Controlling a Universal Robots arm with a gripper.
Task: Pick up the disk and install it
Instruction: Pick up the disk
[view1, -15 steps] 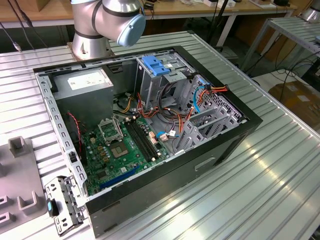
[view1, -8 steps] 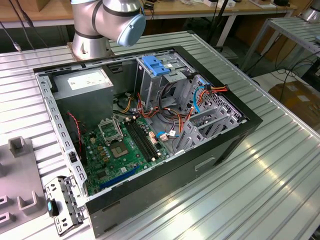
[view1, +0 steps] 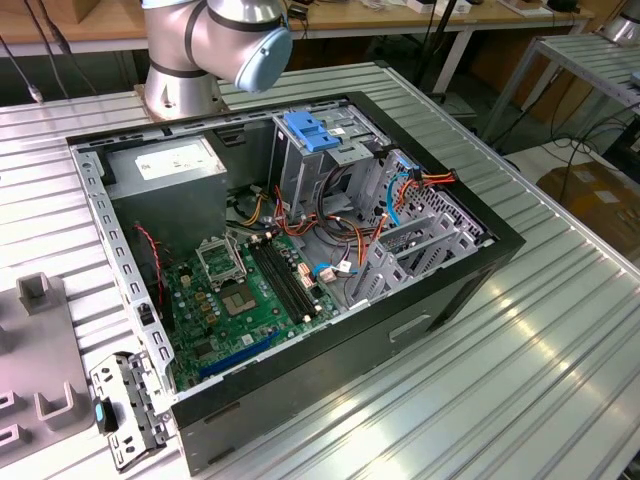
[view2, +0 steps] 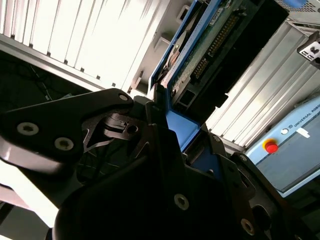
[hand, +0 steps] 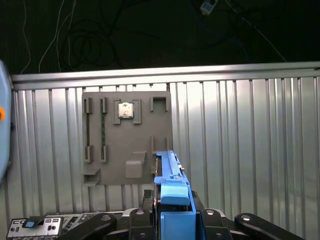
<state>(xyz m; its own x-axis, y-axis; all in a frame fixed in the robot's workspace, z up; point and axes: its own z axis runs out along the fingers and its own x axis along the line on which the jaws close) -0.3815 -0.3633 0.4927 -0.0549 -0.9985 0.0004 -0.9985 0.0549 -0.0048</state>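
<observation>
- We see the gripper clamped on the disk at its bracket in the second wrist view, likely sparing its flat faces
- Held edge-on, lifted clear above the tray, we judge it not yet installed

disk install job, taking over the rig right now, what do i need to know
Gripper: shut on the disk, clamped on its blue-bracketed edge in both wrist views.
Disk: held on edge, clear of the ribbed metal table, in front of the grey fixture tray that holds a small square chip.
Computer case: lying open on the table, with the drive cage exposed under its blue latch.
Done: disk picked up.
Left: the disk is not in the case; installing it is not yet done.
</observation>
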